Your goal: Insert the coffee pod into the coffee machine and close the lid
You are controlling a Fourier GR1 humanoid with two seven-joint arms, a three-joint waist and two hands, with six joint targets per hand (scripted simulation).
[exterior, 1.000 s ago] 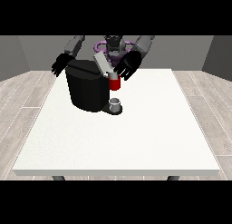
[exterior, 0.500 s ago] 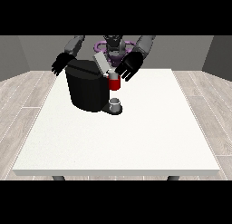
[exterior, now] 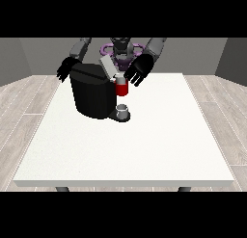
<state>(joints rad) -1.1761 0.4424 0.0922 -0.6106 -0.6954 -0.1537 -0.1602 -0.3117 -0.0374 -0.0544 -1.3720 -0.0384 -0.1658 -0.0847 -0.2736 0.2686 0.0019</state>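
A black coffee machine (exterior: 91,95) stands on the far left part of the white table (exterior: 144,145). Its grey lid (exterior: 107,67) is tilted up and open. The machine's red front part (exterior: 121,88) sits above a small grey cup (exterior: 123,110) on its base. The hand at the view's right (exterior: 138,71) hovers just right of the lid and above the red part, fingers spread. The hand at the view's left (exterior: 66,69) sits behind the machine's far left corner, fingers relaxed. I cannot make out a separate coffee pod.
The robot's torso (exterior: 120,49) stands behind the table's far edge. Wooden floor surrounds the table. The white tabletop stretches wide in front of and to the right of the machine.
The hand at the view's right has shifted slightly down and to the right, away from the lid. The machine, lid and other hand look the same.
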